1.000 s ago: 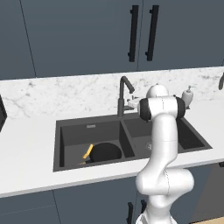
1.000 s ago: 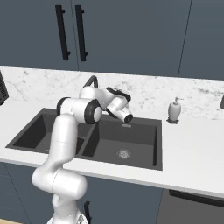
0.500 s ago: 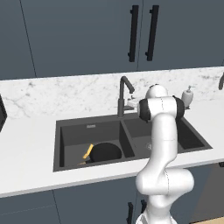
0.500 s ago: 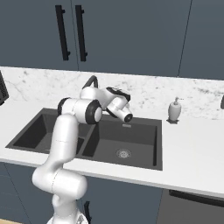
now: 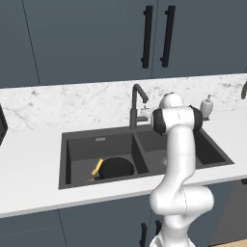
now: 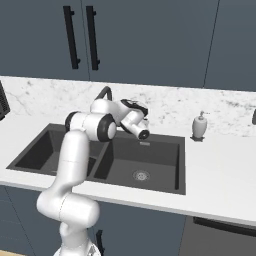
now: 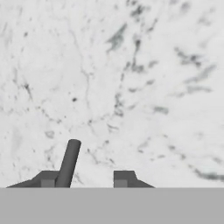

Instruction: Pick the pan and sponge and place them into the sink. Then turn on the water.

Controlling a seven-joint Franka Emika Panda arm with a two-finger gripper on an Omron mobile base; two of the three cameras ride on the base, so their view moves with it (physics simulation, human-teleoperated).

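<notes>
dark grey sink [image 5: 79, 144] sits in the white marble surface [image 5: 34, 159], and i see the black pan [image 5: 116, 168] lying in its left basin, wooden handle [image 5: 97, 167] pointing left. my fingers [image 7: 85, 177] are up behind the sink by the faucet [image 5: 136, 103], well apart from the pan. in the hand view a thin dark grey rod [image 7: 69, 162] stands just beside the left tip [image 7: 48, 178], between the two tips, against the marble backsplash [image 7: 131, 78]. the fingers stand wide open around that rod, and they do not pinch it. a white soap bottle [image 6: 199, 126] stands right of the sink.
</notes>
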